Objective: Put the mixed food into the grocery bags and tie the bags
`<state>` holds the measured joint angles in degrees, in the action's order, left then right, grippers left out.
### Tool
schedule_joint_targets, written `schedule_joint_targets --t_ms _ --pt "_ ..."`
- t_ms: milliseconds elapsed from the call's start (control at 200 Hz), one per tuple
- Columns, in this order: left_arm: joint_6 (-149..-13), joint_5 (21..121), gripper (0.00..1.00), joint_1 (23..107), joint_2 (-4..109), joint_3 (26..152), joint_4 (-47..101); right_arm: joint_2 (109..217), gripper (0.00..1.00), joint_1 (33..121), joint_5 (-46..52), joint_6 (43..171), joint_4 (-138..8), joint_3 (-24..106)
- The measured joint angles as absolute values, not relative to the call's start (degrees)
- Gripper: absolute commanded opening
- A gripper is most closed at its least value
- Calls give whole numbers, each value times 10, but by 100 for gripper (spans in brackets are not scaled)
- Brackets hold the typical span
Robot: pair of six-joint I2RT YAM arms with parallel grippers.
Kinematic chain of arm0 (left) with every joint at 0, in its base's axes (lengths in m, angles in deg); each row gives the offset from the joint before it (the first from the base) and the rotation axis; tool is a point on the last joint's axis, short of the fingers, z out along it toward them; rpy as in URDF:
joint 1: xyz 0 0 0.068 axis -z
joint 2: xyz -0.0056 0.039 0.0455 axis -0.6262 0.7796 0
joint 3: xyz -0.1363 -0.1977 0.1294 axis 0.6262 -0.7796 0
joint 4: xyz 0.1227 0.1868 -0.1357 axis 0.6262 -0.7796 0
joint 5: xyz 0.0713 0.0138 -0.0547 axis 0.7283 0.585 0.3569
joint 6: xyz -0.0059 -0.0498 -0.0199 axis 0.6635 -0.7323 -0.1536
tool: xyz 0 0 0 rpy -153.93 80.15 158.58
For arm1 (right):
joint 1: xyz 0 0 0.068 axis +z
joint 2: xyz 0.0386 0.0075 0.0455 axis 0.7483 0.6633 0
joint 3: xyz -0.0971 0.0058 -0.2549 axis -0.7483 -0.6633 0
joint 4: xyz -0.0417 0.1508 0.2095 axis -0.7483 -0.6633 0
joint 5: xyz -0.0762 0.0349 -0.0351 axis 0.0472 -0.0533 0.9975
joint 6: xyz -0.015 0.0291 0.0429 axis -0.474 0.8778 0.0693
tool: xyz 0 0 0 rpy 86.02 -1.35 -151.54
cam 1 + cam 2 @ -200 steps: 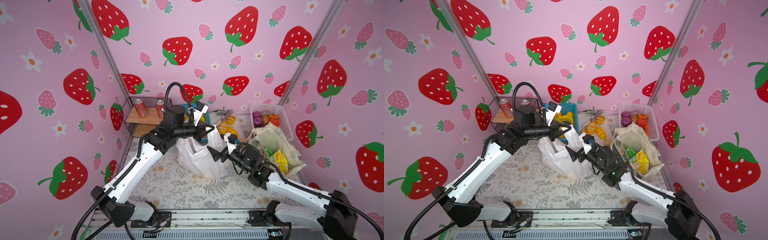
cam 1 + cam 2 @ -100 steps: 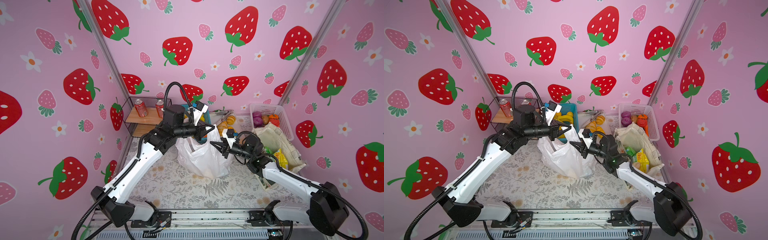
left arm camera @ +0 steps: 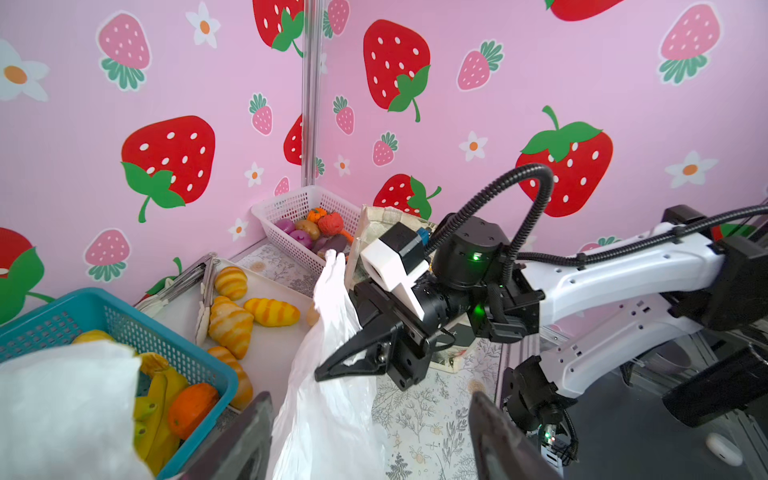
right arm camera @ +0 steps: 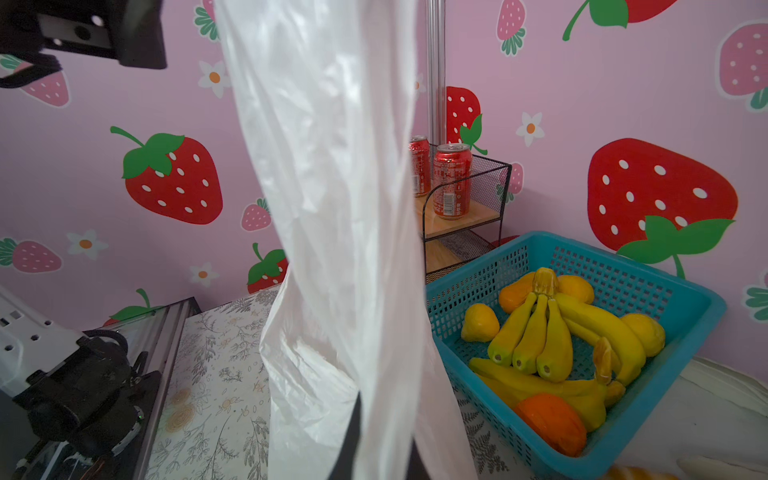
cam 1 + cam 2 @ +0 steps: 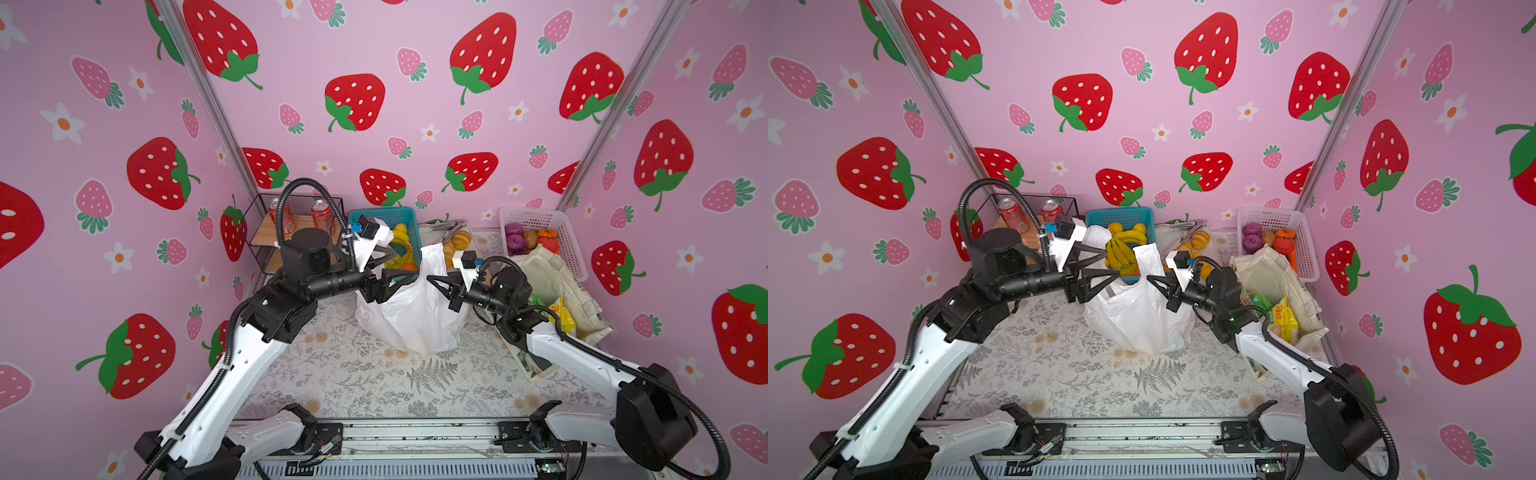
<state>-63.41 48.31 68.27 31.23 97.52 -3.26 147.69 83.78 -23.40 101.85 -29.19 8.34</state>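
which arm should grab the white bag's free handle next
Left. The left gripper is open right beside the free handle by the blue basket; the right gripper is shut on the other handle of the white bag.

Right gripper clamped a handle of the white bag; left gripper opened

White plastic bag stands bulging mid-frame, one handle stretched upward, and the cream tote slumps open at right, yellow and green snack packets inside.
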Motion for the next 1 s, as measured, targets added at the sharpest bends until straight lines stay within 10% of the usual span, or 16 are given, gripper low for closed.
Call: schedule_joint_targets --t_ms 455,1000 --pt "-610 388 86 428 304 851 -21 1477 0 828 -249 1017 -289 83" --pt "-534 164 69 394 549 914 34 1477 0 828 -262 1017 -288 83"
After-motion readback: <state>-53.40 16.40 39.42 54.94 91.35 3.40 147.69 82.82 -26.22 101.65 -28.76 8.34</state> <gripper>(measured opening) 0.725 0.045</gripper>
